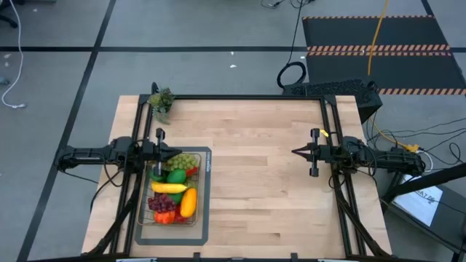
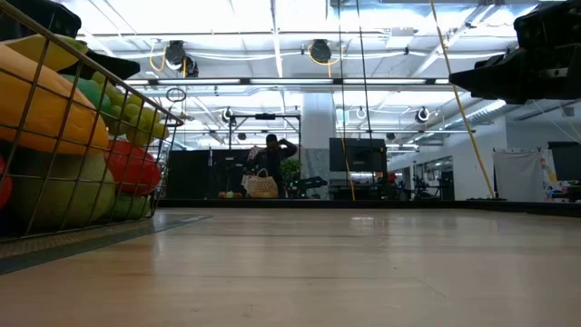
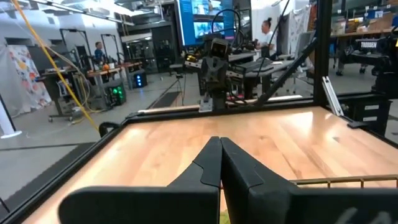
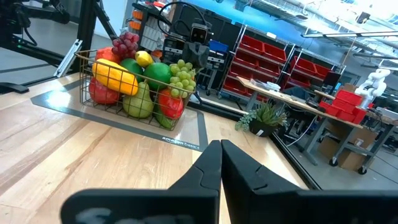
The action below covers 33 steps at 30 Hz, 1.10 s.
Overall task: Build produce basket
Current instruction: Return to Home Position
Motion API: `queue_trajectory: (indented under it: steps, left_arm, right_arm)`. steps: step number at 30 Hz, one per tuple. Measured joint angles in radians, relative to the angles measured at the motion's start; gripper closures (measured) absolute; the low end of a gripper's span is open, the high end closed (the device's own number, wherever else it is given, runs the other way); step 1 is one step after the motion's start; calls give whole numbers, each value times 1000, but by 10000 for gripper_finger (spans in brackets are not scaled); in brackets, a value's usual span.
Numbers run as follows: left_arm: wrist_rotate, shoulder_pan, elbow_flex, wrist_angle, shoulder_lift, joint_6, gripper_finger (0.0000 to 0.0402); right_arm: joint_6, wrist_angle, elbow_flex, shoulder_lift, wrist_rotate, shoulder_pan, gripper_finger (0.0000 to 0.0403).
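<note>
Two dark arms are reaching in from opposite sides of the bench (image 1: 262, 189), their tips pointing at each other across bare wood. The left claw (image 1: 173, 155) is hovering over the basket (image 1: 199, 207), above the end nearer the potted sprig (image 1: 162, 102). Its fingers (image 3: 239, 177) are pressing together and gripping nothing. The right claw (image 1: 297, 151) is hanging above the bench near the right edge, well apart from the basket. It too is clenched and carrying nothing, its fingers (image 4: 242, 180) meeting along their length.

The basket is sitting on a grey mat (image 1: 205, 234) just beside the bench's left edge, reaching toward the left corner away from the sprig. The sprig is standing at the other left corner. The produce is filling the basket in a heap rising above the wire rim:
- Green grapes (image 1: 186, 160) are lying at the end under the left claw, with a red fruit (image 1: 192, 171) just beside them.
- A yellow banana (image 1: 169, 188) is lying across the middle.
- An orange-yellow mango (image 1: 188, 202) and purple grapes (image 1: 162, 204) are filling the other end.

In the room beyond the bench, a person (image 2: 270, 159) is standing far off.
</note>
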Motion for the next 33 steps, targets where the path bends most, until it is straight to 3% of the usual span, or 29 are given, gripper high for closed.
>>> queue_trajectory:
  steps: [33]
  left_arm:
    - [-29,0,1,-66,0,-2,393]
  right_arm:
    - [0,0,0,0,0,0,403]
